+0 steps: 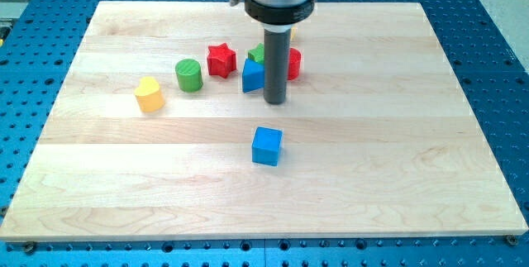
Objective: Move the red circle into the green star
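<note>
A pale wooden board point(413, 176) lies on a blue perforated table point(496, 19). My tip point(275, 102), the bare lower end of a dark rod with no jaws to open or shut, rests on the board near the centre. Touching its left is a blue triangular block point(252, 77). Just right, partly hidden behind the rod, is the red circle point(294, 64). The green star point(257, 53) peeks out behind the blue block. Further left are a red star point(221, 59), a green cylinder point(188, 75) and a yellow heart point(150, 94). A blue cube point(267, 145) sits apart, toward the view's bottom.

You get bright, even overhead light across the bench point(397, 176), with no glare. Shadows are short and soft beneath each block, and focus stays sharp edge to edge.
</note>
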Robot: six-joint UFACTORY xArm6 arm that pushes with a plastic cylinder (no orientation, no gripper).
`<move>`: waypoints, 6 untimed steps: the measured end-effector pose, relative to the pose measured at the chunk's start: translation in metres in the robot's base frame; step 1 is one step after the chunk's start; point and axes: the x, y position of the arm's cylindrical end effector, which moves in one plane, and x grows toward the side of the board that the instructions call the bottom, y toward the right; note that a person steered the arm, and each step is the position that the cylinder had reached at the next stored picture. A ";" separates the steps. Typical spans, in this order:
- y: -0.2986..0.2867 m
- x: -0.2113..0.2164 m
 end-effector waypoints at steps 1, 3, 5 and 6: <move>0.062 -0.013; 0.055 -0.064; 0.018 -0.074; -0.008 -0.067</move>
